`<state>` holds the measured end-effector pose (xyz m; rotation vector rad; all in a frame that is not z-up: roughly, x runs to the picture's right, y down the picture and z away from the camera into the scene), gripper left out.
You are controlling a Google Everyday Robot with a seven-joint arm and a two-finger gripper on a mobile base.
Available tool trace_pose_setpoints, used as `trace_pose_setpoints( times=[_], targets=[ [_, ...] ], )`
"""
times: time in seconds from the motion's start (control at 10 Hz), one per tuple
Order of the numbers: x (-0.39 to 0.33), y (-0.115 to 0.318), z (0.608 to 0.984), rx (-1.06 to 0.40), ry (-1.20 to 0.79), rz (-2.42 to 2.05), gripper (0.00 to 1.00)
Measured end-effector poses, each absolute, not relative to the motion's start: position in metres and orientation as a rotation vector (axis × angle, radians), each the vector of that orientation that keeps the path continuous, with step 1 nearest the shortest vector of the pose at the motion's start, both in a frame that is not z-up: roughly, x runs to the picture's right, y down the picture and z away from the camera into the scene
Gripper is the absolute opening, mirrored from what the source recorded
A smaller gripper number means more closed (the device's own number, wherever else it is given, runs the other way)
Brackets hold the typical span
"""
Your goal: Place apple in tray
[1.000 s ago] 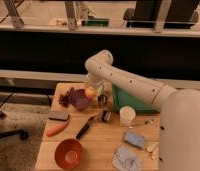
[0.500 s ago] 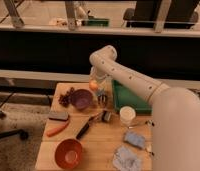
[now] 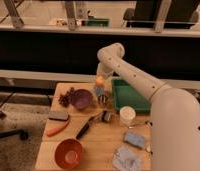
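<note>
The apple (image 3: 99, 80), small and yellowish-orange, is held in my gripper (image 3: 100, 90) above the wooden table, between the purple bowl (image 3: 81, 99) and the green tray (image 3: 134, 98). The gripper hangs down from the white arm, which reaches in from the lower right and bends over the table's far edge. The apple is just left of the tray's left rim and off the table surface. The tray lies at the table's far right with nothing seen in it.
A white cup (image 3: 126, 115) stands just in front of the tray. An orange-red bowl (image 3: 68, 153), a long orange carrot-like item (image 3: 58, 130), a black-handled tool (image 3: 83, 130), a dark grape cluster (image 3: 65, 98) and bluish packets (image 3: 134, 139) lie on the table (image 3: 100, 145).
The gripper has carried the apple from beside the purple bowl to the right, closer to the tray's left rim.
</note>
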<state>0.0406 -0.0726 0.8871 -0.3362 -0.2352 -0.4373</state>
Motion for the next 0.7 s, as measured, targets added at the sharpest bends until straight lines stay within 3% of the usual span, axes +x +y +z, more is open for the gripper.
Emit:
trace_pose_setpoints(
  times=[0.7],
  targets=[
    [0.091,-0.090,0.889,-0.341,-0.223,-0.327,0.00]
  ],
)
